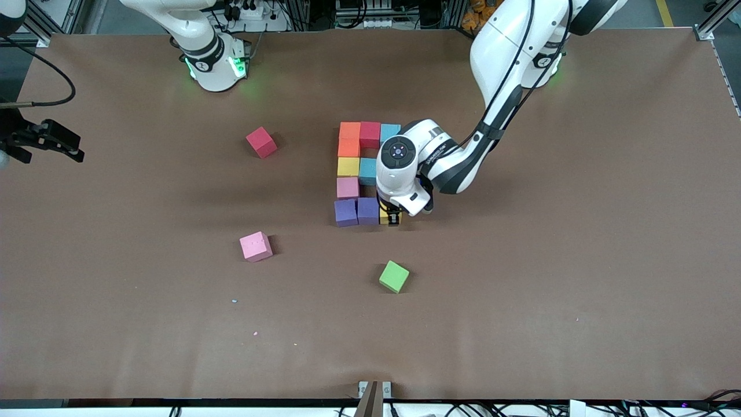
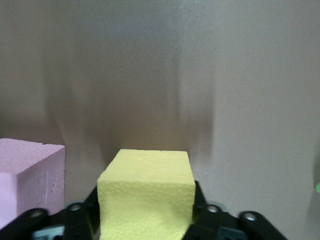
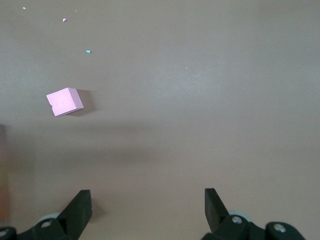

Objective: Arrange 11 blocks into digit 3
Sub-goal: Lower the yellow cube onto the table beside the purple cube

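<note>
light: even, bright | shadows: soft under blocks | left wrist view: close-up blurred

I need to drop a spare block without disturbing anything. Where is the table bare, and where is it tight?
Bare: the table toward the left arm's end, and the strip nearer the camera than the green cube. Tight: the block figure, where the left gripper is releasing a yellow block beside the purple blocks.

My brown table (image 1: 521, 289) carries a cluster of blocks (image 1: 359, 174) mid-table; a red block (image 1: 261, 142), pink block (image 1: 255, 246) and green cube (image 1: 394, 276) lie apart.
</note>
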